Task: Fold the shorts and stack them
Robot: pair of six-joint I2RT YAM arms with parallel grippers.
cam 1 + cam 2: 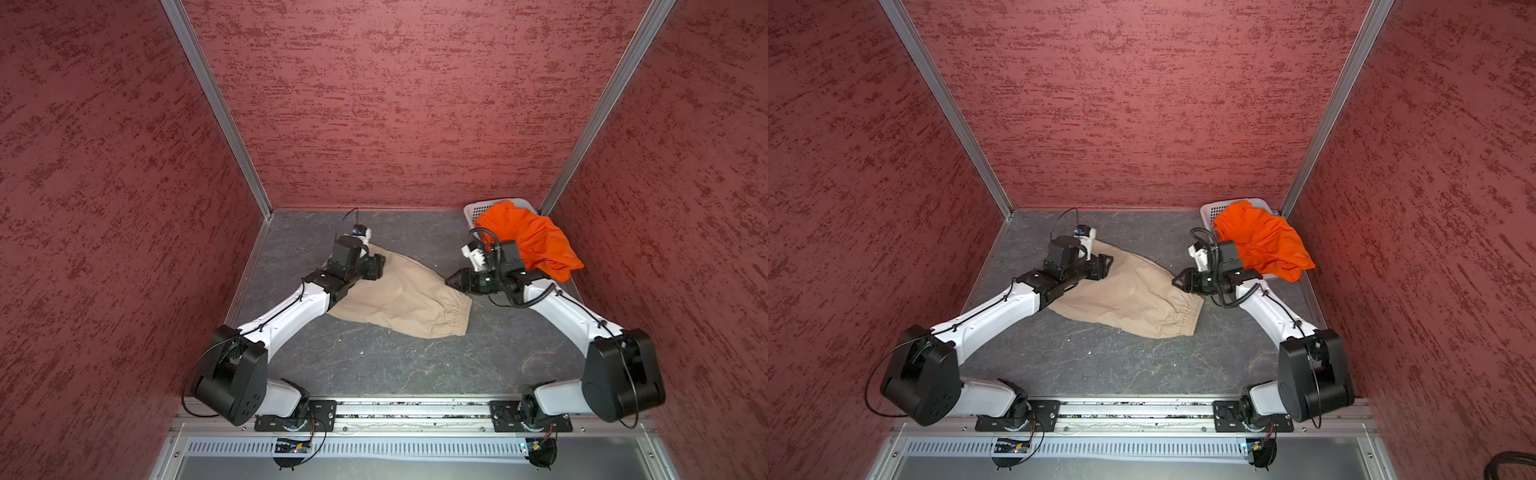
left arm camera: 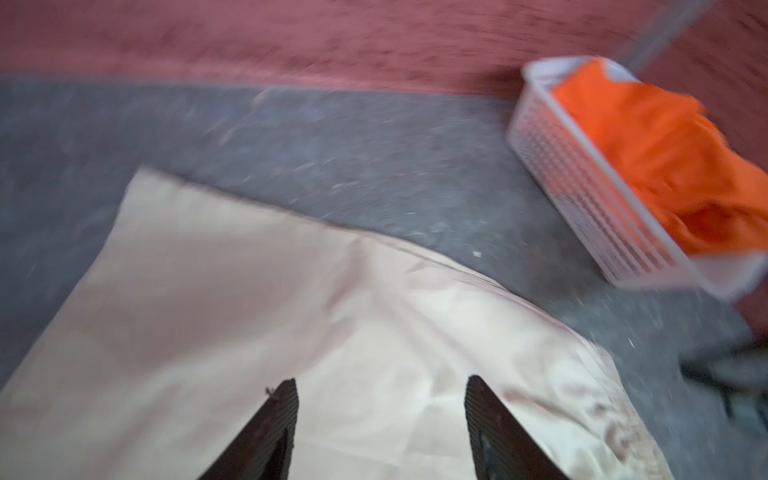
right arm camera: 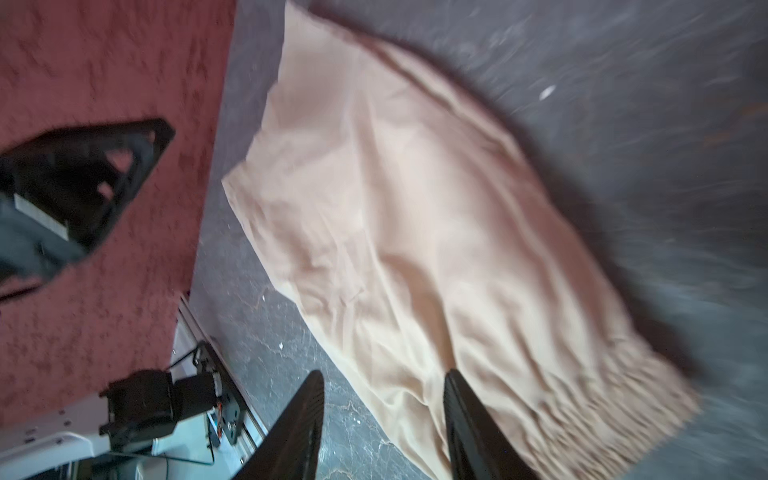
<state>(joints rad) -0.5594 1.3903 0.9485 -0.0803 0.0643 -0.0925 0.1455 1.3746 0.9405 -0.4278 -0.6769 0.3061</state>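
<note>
On the tabletop (image 1: 374, 365) tan shorts (image 1: 399, 299) lie flat, left and right jaws apart over them; orange shorts (image 1: 532, 239) heaped in basket (image 1: 471, 214).

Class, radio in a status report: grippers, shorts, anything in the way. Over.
Left gripper and right gripper open, empty, at the beige shorts. Beige flat on table. Orange shorts heaped over basket, unstacked. No obstruction seen.

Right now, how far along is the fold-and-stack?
Done: beige shorts lie flat on the table, apparently folded once, leg over leg. In hand: nothing; left tool and right tool both stand open over that cloth. Left: orange shorts sit bunched in the white basket, unfolded, and nothing is stacked.
</note>
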